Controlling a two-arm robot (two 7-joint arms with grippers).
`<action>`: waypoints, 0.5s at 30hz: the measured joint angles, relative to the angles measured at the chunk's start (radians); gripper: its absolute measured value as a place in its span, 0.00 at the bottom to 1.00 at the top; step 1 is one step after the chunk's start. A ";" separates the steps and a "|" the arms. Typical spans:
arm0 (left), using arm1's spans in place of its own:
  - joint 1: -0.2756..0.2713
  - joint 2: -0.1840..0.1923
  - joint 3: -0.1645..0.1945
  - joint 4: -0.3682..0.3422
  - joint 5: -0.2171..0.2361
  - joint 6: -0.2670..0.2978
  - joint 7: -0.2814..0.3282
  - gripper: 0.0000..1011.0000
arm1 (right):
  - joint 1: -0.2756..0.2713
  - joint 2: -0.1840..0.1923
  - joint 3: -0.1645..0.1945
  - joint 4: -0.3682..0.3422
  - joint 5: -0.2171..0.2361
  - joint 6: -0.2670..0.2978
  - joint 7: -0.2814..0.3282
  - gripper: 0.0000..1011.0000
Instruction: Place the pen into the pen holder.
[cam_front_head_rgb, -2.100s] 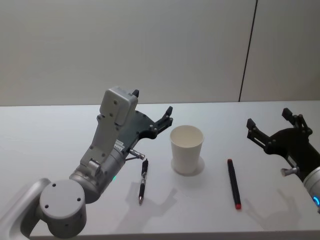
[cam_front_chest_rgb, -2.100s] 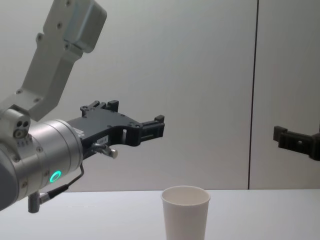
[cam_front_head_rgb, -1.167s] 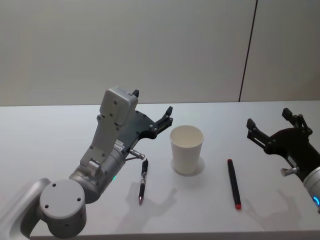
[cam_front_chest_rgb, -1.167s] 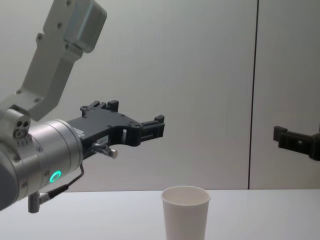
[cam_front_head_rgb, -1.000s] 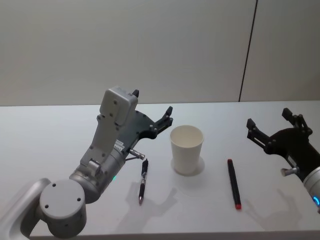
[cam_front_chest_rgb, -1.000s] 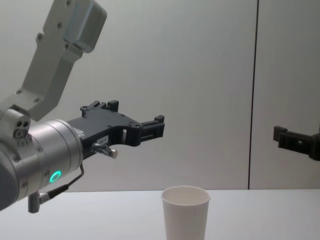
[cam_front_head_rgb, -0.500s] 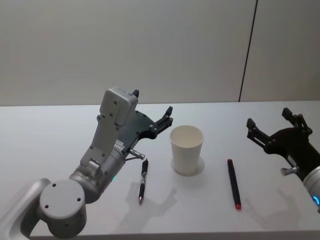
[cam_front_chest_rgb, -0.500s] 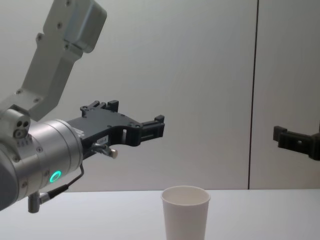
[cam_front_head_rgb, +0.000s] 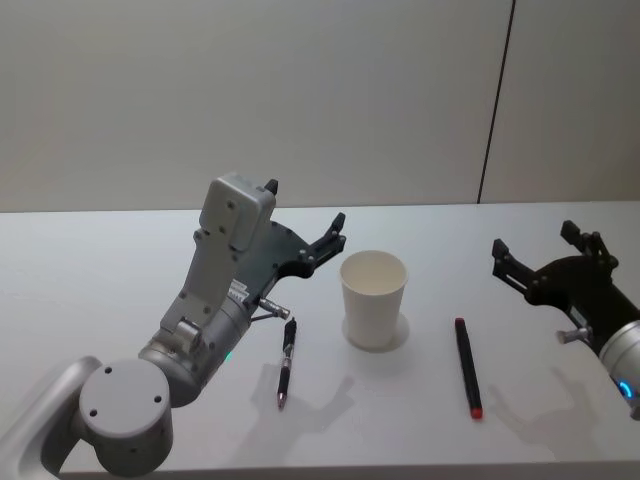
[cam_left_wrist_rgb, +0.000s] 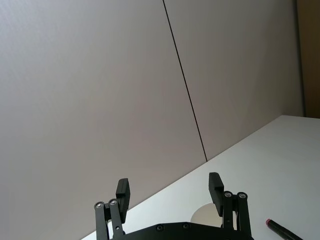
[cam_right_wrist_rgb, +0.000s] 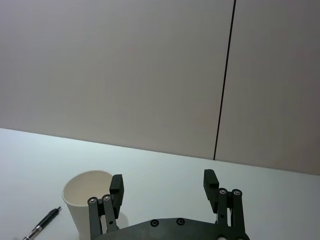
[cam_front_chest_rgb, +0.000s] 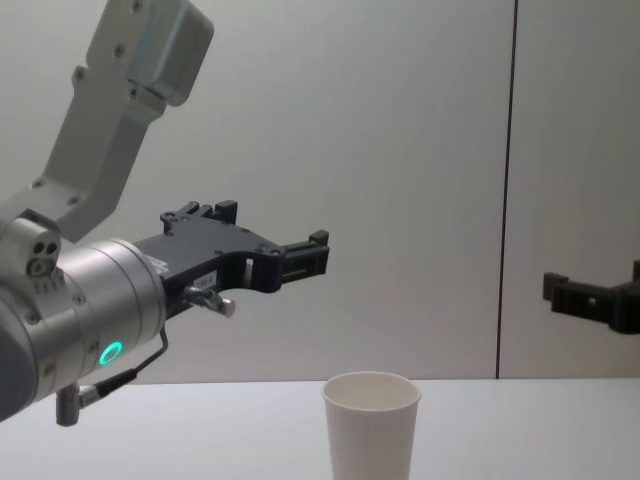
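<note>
Left gripper (cam_front_head_rgb: 305, 205) hangs above the bench (cam_front_head_rgb: 90, 265) beside the paper cup (cam_front_head_rgb: 373, 300), jaws wide open. Right gripper (cam_front_head_rgb: 534, 240) likewise, empty. Black pen (cam_front_head_rgb: 286, 362) lies left of the cup, red-tipped pen (cam_front_head_rgb: 466, 367) right.

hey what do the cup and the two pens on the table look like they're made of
Cup: likely paper, matte white, with a thin wall and rolled rim.
Black pen: probably plastic, with a slightly glossy barrel and a silvery tip that may be metal.
Red-tipped pen: probably matte black plastic with red ends; too small to be sure.
</note>
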 joint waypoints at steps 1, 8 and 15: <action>0.000 0.000 0.000 0.000 0.000 0.000 0.000 0.99 | 0.006 -0.003 0.000 0.007 0.001 0.014 0.000 0.99; 0.000 0.000 0.000 0.000 0.000 0.000 0.000 0.99 | 0.033 -0.022 -0.002 0.042 0.004 0.080 -0.005 0.99; 0.000 0.000 0.000 0.000 0.000 0.000 0.000 0.99 | 0.057 -0.046 -0.010 0.081 0.004 0.153 -0.030 0.99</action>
